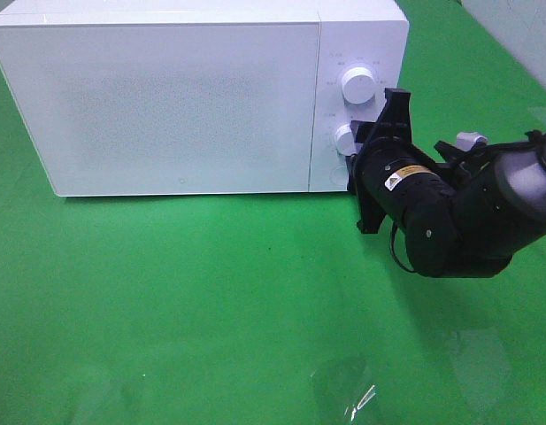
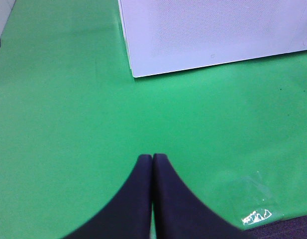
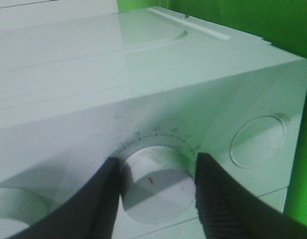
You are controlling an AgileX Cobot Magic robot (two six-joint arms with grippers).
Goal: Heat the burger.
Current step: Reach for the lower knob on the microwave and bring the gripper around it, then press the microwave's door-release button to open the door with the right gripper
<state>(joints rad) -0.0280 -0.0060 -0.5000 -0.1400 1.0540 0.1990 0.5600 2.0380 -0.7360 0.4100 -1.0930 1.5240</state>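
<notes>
Left wrist view, nearest: the left gripper (image 2: 152, 163) has its jaws pressed together over the green mat (image 2: 68, 124), with the white microwave (image 2: 208, 35) beyond, door closed. Right wrist view: the right gripper (image 3: 156, 160) pinches the lower knob (image 3: 155, 186), one finger on each side. The burger shows in no view.

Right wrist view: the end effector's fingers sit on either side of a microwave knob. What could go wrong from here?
1. The right end effector pinches the smooth lower knob only by its sides, so it may slip when twisted and leave the dial unset.
2. The microwave door is shut and no burger shows in any view, so it might run empty.
3. A turning finger could brush the round button nearby.
</notes>
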